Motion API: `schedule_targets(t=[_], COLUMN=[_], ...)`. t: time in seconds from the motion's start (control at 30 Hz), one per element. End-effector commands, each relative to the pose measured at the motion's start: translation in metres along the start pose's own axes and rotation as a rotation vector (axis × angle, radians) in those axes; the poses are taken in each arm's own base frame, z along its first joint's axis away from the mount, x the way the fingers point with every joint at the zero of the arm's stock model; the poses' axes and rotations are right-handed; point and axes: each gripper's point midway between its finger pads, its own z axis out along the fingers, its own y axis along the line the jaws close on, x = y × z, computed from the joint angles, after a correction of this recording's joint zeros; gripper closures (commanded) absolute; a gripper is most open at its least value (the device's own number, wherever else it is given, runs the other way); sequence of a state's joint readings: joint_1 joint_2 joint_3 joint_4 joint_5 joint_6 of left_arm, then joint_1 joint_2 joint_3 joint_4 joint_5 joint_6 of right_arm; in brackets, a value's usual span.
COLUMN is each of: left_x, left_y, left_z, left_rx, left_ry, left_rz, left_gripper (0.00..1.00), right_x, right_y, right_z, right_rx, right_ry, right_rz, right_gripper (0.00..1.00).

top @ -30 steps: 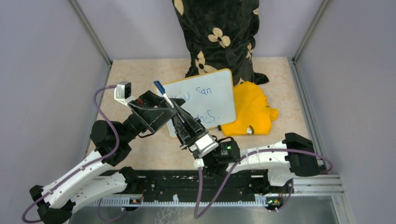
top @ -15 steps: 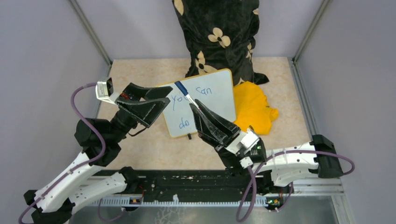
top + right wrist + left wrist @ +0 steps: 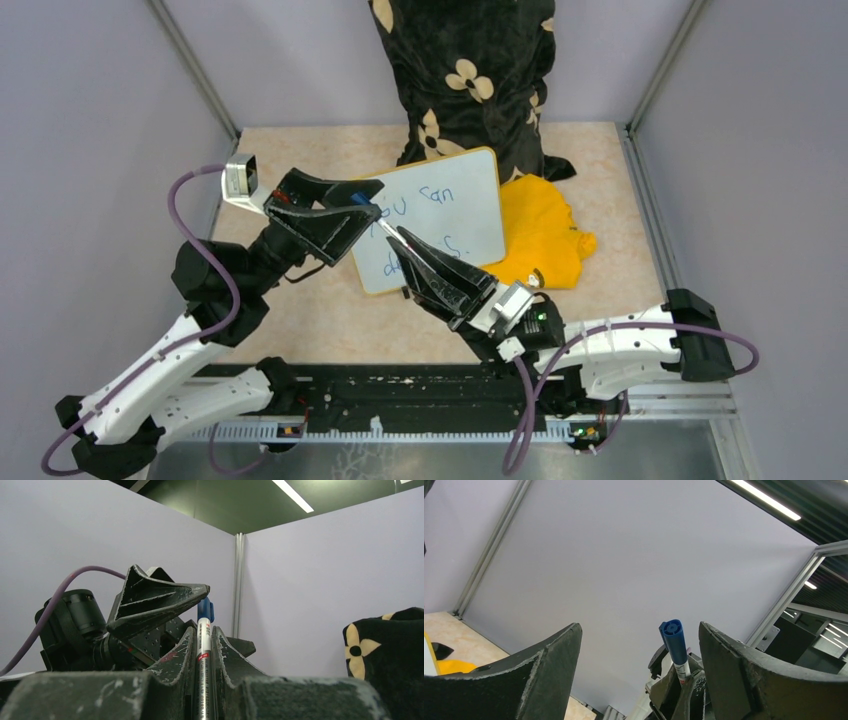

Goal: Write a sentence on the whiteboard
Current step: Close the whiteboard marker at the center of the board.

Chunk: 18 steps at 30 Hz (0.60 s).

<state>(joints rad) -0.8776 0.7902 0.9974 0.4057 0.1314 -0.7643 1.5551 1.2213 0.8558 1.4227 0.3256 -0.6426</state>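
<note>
The right gripper (image 3: 204, 630) is pinched on the white barrel of the marker (image 3: 204, 652), whose blue cap (image 3: 673, 636) points away from it. It has moved only a little and is still over the left part of the whiteboard (image 3: 475, 215). There the left gripper (image 3: 639, 627), spread wide, has closed in until its fingers stand on either side of the cap without touching it. The sentence (image 3: 440, 195) sits on the board in blue, partly hidden by the arms, so the writing looks finished and a handover of the marker seems likely.

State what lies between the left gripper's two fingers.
The marker's blue end, clear of both fingers, seen in the left wrist view; the right gripper holds it.
</note>
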Motion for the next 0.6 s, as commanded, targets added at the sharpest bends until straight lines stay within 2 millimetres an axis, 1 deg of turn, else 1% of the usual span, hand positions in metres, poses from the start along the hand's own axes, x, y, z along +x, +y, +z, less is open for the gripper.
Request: schedule_targets(t=[0.0, 0.2, 0.4, 0.5, 0.57], left_x=[-0.016, -0.0177, -0.0163, -0.0137, -0.0105], left_y=[-0.0216, -0.0239, -0.021, -0.0213, -0.0207], left_z=[0.0008, -0.0026, -0.0043, -0.0027, -0.0008], left_rx=[0.073, 0.084, 0.076, 0.086, 0.089], left_ry=[-0.041, -0.053, -0.056, -0.046, -0.033], left_rz=[0.028, 0.029, 0.026, 0.025, 0.02], left_gripper=[0.13, 0.28, 0.43, 0.54, 0.65], right_x=[-0.0133, -0.0116, -0.0101, -0.0075, -0.0065], right_y=[-0.0008, -0.0021, -0.0033, -0.0028, -0.0025], right_z=[0.002, 0.0014, 0.0012, 0.0005, 0.0009], right_rx=[-0.002, 0.008, 0.015, 0.014, 0.014], right_ry=[-0.035, -0.032, -0.027, -0.018, -0.015], right_rz=[0.041, 0.039, 0.031, 0.023, 0.019], right_gripper=[1.0, 1.0, 1.0, 1.0, 1.0])
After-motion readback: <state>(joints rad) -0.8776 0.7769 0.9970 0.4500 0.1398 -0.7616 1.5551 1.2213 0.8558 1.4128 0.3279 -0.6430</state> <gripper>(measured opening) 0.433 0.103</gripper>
